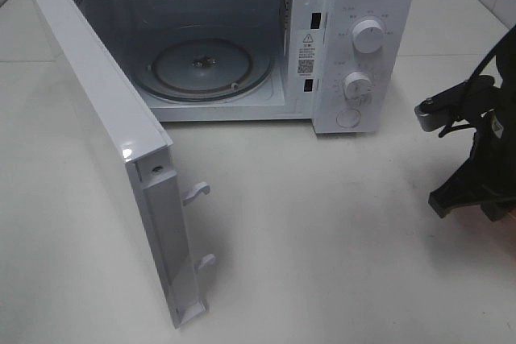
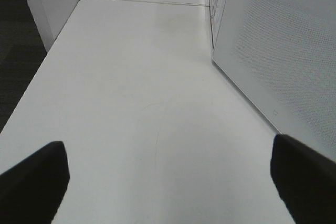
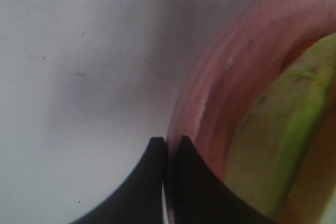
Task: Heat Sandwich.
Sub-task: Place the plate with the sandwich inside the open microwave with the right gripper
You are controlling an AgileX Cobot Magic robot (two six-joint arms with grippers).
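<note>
1. The right gripper has its jaws closed on the rim of the pink plate. Only a hairline pale slit shows lower down between the 2 dark fingers.
2. The tips sit right at the outer edge of the pink plate, and that edge runs straight to the seam between them.
3. The sandwich lies on that plate, just past the rim from the tips, near them and not touching. It shows as a yellow-green layer with orange at its far edge, too blurred to separate the layers further.
4. One jaw stands in front of the plate and the other over the bare white worktop, which is shadowed close to the rim.
5. The left gripper has its jaws spread wide. Its 2 dark fingertips are far apart, with only worktop between them.
6. Just beyond one of those fingertips stands the white, dotted face of the microwave's door.
7. From the high camera, the microwave stands open with the door swung wide and the glass turntable in view. There are 2 knobs on its panel.
8. The right arm is at the knob side of the microwave, well apart from the cavity.
</note>
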